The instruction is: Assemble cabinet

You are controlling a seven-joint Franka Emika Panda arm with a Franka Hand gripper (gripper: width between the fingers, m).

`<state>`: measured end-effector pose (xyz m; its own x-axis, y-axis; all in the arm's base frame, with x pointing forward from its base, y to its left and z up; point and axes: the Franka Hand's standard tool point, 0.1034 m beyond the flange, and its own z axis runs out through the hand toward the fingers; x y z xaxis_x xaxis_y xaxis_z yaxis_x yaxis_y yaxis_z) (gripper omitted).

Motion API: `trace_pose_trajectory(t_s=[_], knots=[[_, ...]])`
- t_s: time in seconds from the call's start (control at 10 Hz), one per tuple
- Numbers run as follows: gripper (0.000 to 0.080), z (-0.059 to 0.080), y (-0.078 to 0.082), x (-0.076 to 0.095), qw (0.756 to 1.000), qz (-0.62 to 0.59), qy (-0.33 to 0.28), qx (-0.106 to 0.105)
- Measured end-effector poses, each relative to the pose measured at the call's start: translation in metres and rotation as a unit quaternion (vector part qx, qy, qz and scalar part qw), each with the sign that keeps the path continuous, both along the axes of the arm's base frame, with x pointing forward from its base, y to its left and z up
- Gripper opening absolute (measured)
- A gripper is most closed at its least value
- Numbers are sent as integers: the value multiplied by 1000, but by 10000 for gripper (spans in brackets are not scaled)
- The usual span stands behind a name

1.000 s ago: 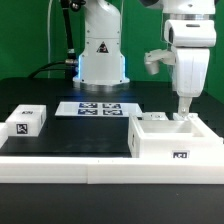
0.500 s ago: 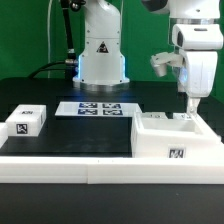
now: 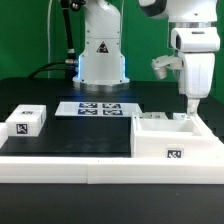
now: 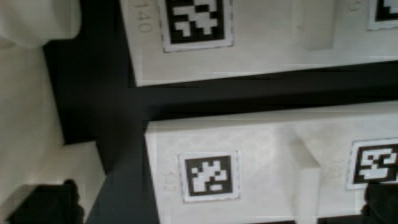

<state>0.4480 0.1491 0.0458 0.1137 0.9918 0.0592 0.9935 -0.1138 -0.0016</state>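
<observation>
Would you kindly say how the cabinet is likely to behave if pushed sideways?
The cabinet looks like rigid, hollow plastic, so it is probably stiff and light for its size. Its wide, low shape suggests it would slide rather than tip.

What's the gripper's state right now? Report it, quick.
Gripper: cannot be told. Its tips are down at the cabinet, and any gap between them doesn't show.

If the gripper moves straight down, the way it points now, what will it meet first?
Most likely the cabinet: the gripper hangs just above its rear wall, near the exterior view's right. Depth is unclear, so it might pass behind.
</observation>
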Motion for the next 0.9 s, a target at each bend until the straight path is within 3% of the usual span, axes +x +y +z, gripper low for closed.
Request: trace_pose_trajectory(t_s=[0.5, 0.7, 0.8, 0.9], knots=[[797, -31, 10, -20, 1000, 2, 3, 16], [797, -35, 11, -21, 1000, 0, 6, 17], [675, -35, 12, -21, 1000, -2, 5, 18], [675, -35, 13, -21, 1000, -2, 5, 18]])
